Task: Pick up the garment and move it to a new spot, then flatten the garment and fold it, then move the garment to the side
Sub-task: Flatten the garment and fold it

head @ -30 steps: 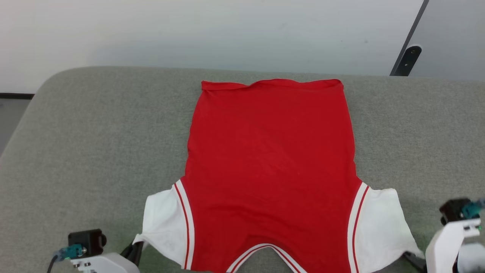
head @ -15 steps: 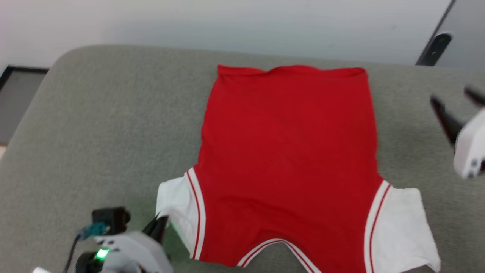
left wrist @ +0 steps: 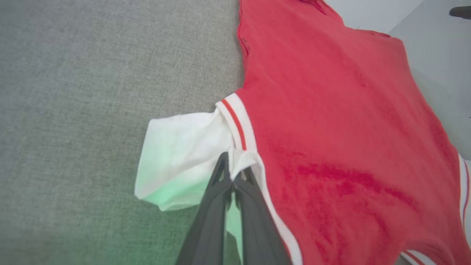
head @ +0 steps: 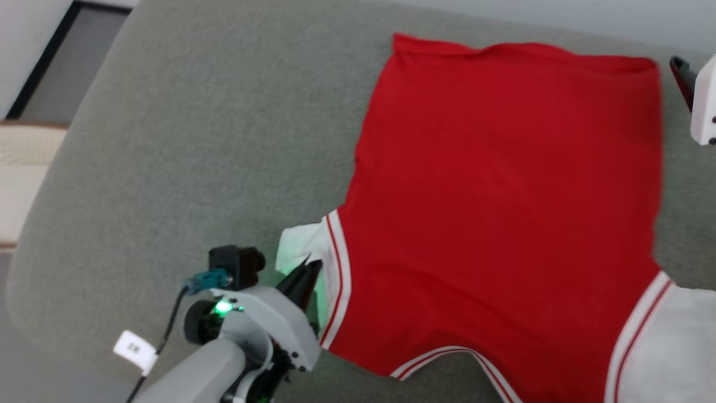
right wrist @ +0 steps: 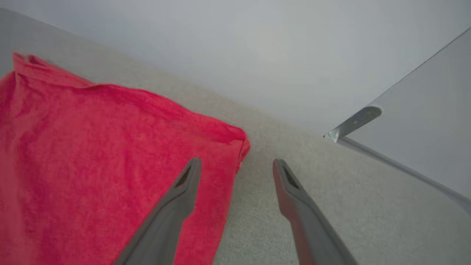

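Observation:
The garment point(head: 503, 196) lies spread on the grey cushion point(head: 196, 140), plain red side up, with no lettering showing. Its hem is at the far end and its white sleeves are nearest me. My left gripper point(head: 306, 268) is shut on the left sleeve point(left wrist: 176, 154), pinching white fabric point(left wrist: 239, 158) right beside the red-and-white trim point(left wrist: 235, 121). The sleeve is bunched under the fingers. My right gripper point(head: 683, 73) hovers open by the hem's far right corner point(right wrist: 235, 138). In the right wrist view the gripper point(right wrist: 235, 165) holds nothing between its spread fingers.
The cushion's rounded left edge point(head: 33, 235) drops to a grey floor. A pale wall point(right wrist: 220, 44) runs behind the far edge, and a grey panel with a metal corner point(right wrist: 353, 123) stands past the right gripper. Bare cushion lies left of the garment.
The camera has swung left and down. My right gripper left the right sleeve and rose to the far hem corner. The left gripper carried its sleeve inward toward the red body.

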Tool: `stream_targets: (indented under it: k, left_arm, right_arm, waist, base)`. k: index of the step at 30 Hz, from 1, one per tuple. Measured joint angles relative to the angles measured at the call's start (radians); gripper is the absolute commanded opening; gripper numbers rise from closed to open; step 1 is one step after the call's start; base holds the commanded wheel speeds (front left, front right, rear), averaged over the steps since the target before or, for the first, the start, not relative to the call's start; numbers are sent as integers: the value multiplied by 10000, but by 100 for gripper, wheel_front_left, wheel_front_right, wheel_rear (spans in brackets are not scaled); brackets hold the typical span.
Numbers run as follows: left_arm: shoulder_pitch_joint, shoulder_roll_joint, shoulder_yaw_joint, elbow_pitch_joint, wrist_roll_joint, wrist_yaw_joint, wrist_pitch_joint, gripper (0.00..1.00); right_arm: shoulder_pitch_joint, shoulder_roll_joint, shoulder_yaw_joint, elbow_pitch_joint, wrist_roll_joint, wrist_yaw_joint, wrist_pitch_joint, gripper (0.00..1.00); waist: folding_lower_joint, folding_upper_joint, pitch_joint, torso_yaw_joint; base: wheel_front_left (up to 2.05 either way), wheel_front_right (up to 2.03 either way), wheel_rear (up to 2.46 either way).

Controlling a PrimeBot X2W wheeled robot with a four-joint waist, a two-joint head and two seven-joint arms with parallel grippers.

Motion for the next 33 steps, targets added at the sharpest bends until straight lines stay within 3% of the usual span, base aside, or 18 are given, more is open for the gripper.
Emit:
stream_targets:
  k: [6,18,19,26,33]
  left_arm:
    - [-584,-633,-259,702,92,-552,0,0]
    - [-1213,-1636,-546,1979,98,-1511,-240,0]
    - [-1243,-1655,-543,2063,94,-1532,-267,0]
    - [-1350,-1678,-364,2545,2,-1699,-529,0]
    - [-1205,-1308,-130,2836,-146,-1695,-681,0]
  right_arm:
    - [-1253,58,36,2374,48,-2,1649,100]
    - [-2406,-374,-1465,5072,-1517,-2,1716,100]
    - [-2469,-401,-1664,5206,-1672,0,1607,0]
    - [-2839,6,-2535,5676,-2562,-4,1150,0]
    - [-2945,673,-2261,5881,-2669,-38,1446,0]
  waist:
    - [0,0,537,698]
    - [0,0,1257,1968]
    - [0,0,1314,2034]
    - [0,0,1481,2100]
    - [0,0,1178,1583]
  base:
    - [0,0,0]
    - [0,0,0]
    - [0,0,0]
    - [0,0,0]
    - [0,0,0]
